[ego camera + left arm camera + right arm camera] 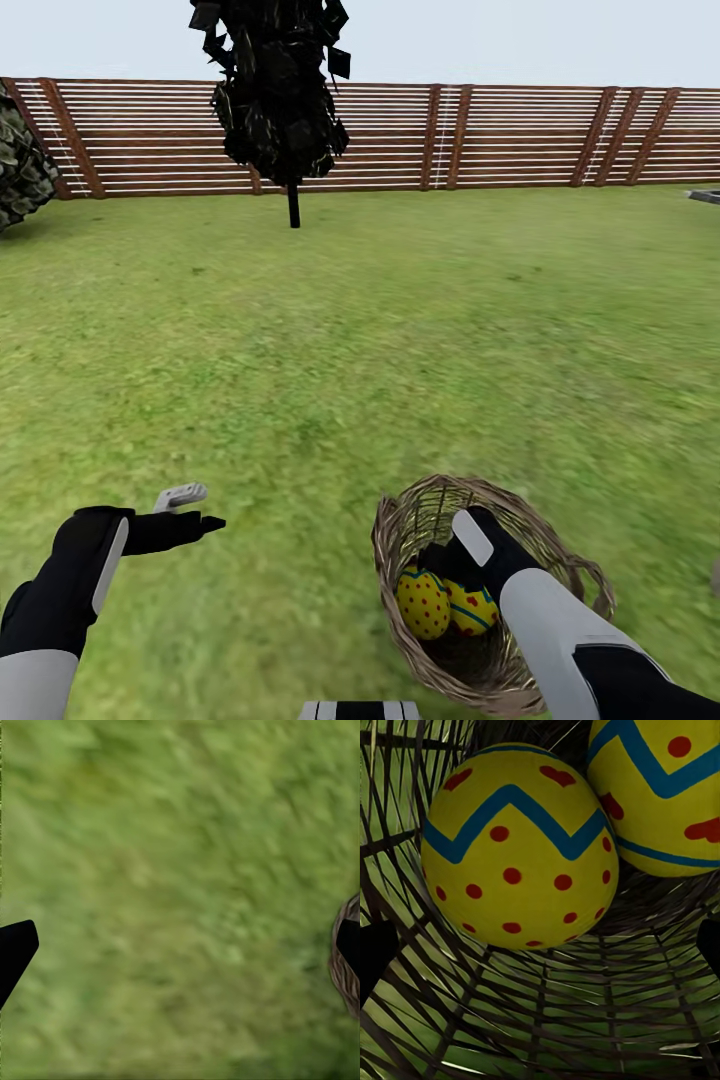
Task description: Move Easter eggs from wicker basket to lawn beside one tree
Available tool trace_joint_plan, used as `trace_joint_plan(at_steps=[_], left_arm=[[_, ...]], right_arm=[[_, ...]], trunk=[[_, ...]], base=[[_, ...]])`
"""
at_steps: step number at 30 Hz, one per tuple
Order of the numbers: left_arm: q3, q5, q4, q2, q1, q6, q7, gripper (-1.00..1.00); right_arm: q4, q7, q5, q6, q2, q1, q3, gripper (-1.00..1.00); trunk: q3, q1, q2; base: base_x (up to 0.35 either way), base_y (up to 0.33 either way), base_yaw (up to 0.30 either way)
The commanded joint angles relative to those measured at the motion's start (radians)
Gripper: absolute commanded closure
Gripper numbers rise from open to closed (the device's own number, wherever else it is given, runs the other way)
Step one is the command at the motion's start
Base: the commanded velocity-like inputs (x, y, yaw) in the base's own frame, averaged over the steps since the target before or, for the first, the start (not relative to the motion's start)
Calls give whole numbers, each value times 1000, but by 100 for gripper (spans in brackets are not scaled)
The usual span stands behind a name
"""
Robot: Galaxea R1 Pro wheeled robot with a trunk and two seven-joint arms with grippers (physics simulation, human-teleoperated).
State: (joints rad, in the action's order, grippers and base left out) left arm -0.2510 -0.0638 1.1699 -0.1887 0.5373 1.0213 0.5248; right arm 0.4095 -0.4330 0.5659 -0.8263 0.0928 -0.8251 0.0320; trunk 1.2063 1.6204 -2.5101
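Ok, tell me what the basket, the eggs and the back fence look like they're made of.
Basket: brown woven twigs, matte, with gaps that show grass through the sides. Eggs: smooth, hard-looking painted shell, yellow with red dots and blue zigzags, slightly glossy; plastic or real, can't tell. Fence: horizontal wooden slats on reddish-brown posts, apparently.

Basket (400, 590) is rough woven brown twigs, open weave with grass showing through in the right wrist view; eggs (519, 844) look smooth with a soft sheen, yellow painted finish, blue zigzag, red dots. Lawn (400, 340) is matt mottled green, fence (500, 135) is reddish-brown wooden slats and posts with a flat finish. Arm shells read as smooth plastic, matt black and light grey, left gripper (195, 508) with both fingers black.
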Motion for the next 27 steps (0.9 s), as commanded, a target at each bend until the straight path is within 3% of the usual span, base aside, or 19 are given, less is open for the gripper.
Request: trace_joint_plan(at_steps=[1, 24, 27], left_arm=[[-2, -7, 1, 0, 1, 4, 8, -100], [-1, -7, 2, 1, 1, 5, 8, -100], [-1, -7, 2, 1, 1, 5, 8, -100]], right_arm=[[2, -9, 8, -2, 1, 0, 3, -100], [2, -9, 6, 2, 1, 0, 2, -100], [2, -9, 6, 3, 2, 0, 2, -100]], trunk=[[1, 0, 0], [1, 0, 0], [12, 1, -1]], base=[[0, 40, 0], [0, 38, 0], [0, 0, 0]])
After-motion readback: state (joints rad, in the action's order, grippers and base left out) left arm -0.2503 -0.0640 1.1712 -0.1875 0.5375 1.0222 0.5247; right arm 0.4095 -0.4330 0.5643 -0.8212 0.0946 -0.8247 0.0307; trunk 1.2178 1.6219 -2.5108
